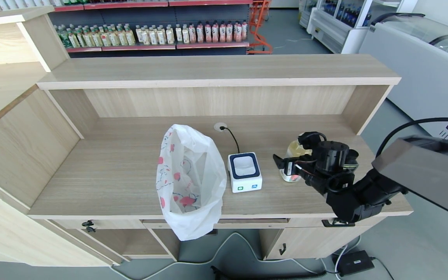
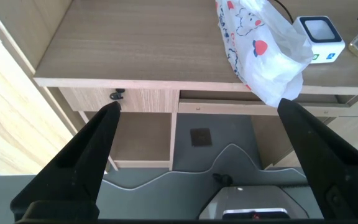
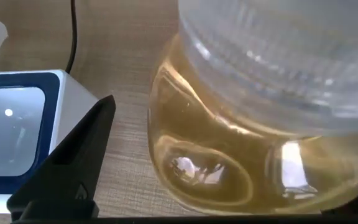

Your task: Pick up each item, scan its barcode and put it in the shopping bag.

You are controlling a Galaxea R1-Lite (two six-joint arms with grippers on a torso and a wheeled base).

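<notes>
Your right claw (image 1: pixel 292 165) is straddling the bottle (image 1: pixel 295 149) of yellowish liquid, jaws spread, with one finger (image 3: pixel 73 168) sitting just clear of its side. The bottle is standing on the counter (image 1: pixel 111 171) toward the right edge, just beside the scanner (image 1: pixel 244 171). Beyond the scanner, the shopping bag (image 1: pixel 189 175) is drooping over the front edge. Your left claw (image 2: pixel 199 107) is hanging wide open before that edge.
</notes>
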